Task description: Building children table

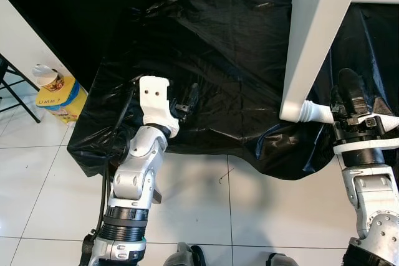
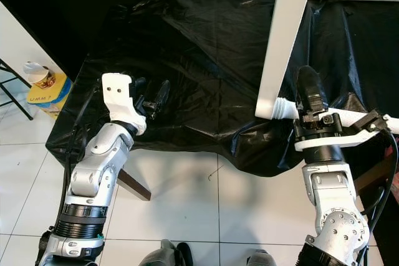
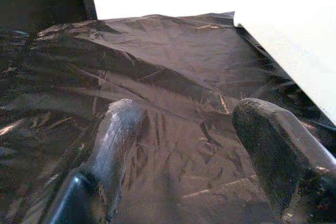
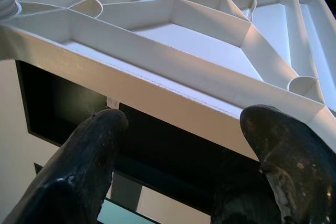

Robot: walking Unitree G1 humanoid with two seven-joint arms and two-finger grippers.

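Our left claw (image 1: 187, 105), fingers apart, hovers over the black sheet (image 1: 237, 48); our right claw (image 2: 310, 91), also apart, stands beside the tilted white tabletop (image 1: 318, 35).

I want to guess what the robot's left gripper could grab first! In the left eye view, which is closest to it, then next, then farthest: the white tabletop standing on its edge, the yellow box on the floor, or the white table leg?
From the left gripper:
1. White tabletop, standing on its edge to its right.
2. Yellow box, on the floor to its left, slightly farther.
3. White table leg, by the right gripper, farthest.
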